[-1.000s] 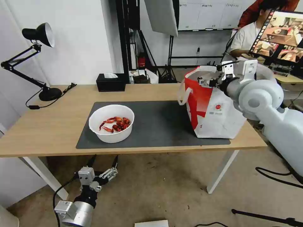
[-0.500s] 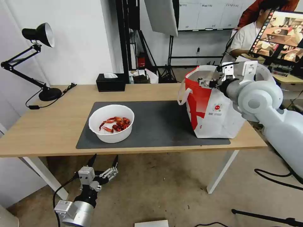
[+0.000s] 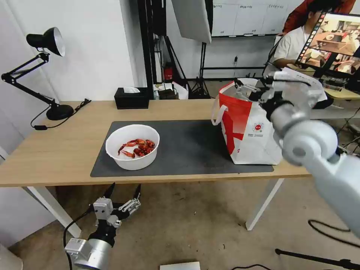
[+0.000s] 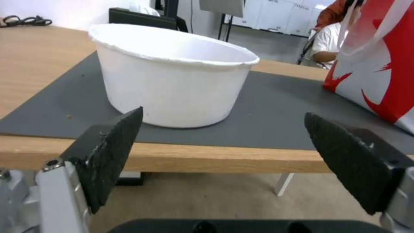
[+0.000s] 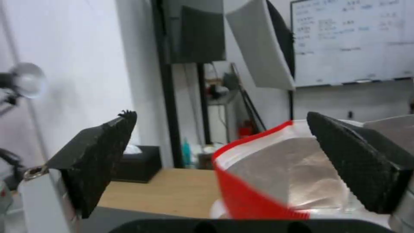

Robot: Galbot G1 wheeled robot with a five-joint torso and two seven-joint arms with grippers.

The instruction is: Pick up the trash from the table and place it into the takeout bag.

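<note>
Bowl (image 3: 132,146) on mat, left hand (image 3: 123,195) in front

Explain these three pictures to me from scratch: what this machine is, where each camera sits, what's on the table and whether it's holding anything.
This is a wheeled robot with two arms, each ending in a gripper. The wide picture comes from its head, looking down at the table. The other two come from cameras on its wrists, so the black wedges there are the jaws.

On the dark mat stand a white bowl of red crayfish shells and, on the robot's right, the takeout bag. At the back are a black tissue box and a desk lamp.

The right gripper is above the bag's open top, jaws apart, holding nothing. The left gripper is held level in front of the table's front edge, open and empty.
</note>
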